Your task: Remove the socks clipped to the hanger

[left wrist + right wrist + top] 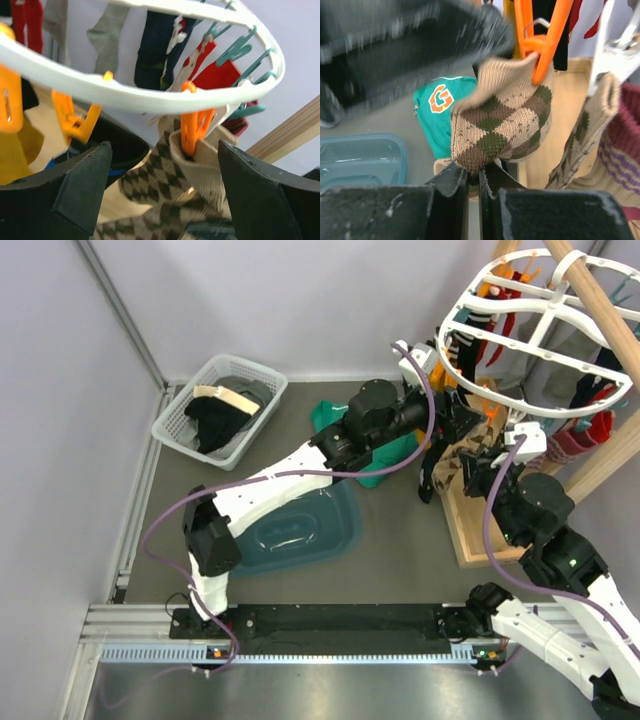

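Note:
The white oval hanger hangs from a wooden pole at the top right, with several socks clipped under it. In the left wrist view its rim runs across the top. A tan-brown argyle sock hangs from an orange clip. My left gripper is open, its fingers on either side of this sock just below the clip. My right gripper is shut on the lower end of an argyle sock that hangs from an orange clip. In the top view both grippers, left and right, are under the hanger's near rim.
A green sweatshirt with an orange G lies on the table beside a teal tray. A white mesh basket of dark clothes stands at the back left. The wooden stand's base is under the hanger. A second argyle sock and a maroon sock hang close by.

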Tool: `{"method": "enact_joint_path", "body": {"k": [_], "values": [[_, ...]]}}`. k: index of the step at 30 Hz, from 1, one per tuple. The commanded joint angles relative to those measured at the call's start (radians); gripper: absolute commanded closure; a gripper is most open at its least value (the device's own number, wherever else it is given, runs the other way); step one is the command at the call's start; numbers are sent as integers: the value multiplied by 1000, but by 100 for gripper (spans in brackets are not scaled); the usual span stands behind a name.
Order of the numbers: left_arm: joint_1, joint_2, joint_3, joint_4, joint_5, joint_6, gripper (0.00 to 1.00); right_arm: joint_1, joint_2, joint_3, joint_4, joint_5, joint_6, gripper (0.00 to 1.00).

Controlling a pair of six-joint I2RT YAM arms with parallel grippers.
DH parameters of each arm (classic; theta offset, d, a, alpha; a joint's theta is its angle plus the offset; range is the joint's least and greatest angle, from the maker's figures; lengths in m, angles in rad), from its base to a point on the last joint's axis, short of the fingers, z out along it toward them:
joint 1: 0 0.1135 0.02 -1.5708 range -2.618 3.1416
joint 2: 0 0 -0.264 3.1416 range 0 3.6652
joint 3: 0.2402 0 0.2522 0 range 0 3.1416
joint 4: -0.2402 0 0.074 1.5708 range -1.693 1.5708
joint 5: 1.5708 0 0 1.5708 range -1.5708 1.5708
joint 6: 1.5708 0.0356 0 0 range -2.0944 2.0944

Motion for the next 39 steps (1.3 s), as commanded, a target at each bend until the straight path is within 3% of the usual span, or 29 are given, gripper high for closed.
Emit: {"method": "enact_joint_path", "body": {"k": [1,9,12,18,27,30,31,33,34,35,37,39], "values": [[-3,-133,-81,40,-63,62,7,-5,3,81,2,14,44,100],[-3,-360,-358,42,-46,155,1,-5,20,152,-65,5,144,100],[-3,-400,-420,56,22,174,1,-4,29,173,-79,-11,190,100],[-13,-365,-439,28,144,204,1,-5,42,204,-102,-35,259,100],[-44,-239,-431,122,159,254,2,-5,48,218,-117,-65,304,100],[-46,-193,-394,125,190,240,19,-4,46,229,-128,-62,313,100],[-47,-186,-385,114,197,238,53,-5,46,235,-134,-57,315,100],[-58,-178,-376,86,193,238,78,-5,60,290,-201,-46,325,98],[-61,-183,-382,85,181,240,89,-4,74,322,-238,-40,331,83],[-64,-199,-403,86,158,241,100,-5,89,401,-345,-14,338,75],[-75,-230,-428,99,138,240,100,-7,144,485,-454,9,359,62],[-81,-247,-462,114,113,235,100,-5,179,592,-569,34,388,60]]}}
